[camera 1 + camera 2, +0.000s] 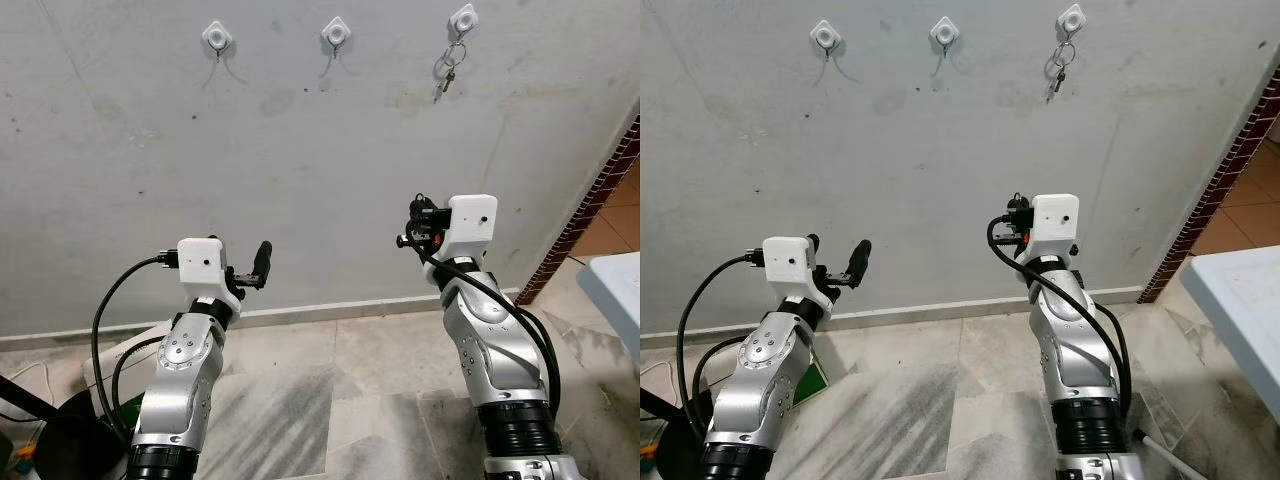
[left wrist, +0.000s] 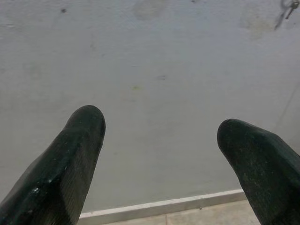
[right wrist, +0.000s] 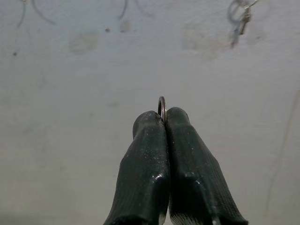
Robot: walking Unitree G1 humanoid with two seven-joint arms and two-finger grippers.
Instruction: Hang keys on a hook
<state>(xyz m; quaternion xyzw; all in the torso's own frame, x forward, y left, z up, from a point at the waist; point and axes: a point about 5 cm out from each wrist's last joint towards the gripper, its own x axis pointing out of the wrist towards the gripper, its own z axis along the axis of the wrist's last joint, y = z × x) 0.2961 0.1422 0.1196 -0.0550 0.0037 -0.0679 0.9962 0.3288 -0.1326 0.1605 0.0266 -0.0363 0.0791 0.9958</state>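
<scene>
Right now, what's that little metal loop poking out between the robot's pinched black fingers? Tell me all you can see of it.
It is a thin metal ring, silvery with a slightly coppery sheen, apparently a key ring. The right gripper is shut on it, its two black fingers pressed together, so just the ring's upper arc sticks up above the tips, edge-on to the wrist camera. Whatever hangs from it is hidden. Behind it is the grey wall, which it does not touch.

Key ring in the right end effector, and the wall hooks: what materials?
Key ring: looks like thin metal wire, with a silvery glint at its edge. Wall hooks: white, smooth diamond-shaped pads, probably plastic; a thin curved prong below each, likely metal wire, though too small to confirm.
</scene>
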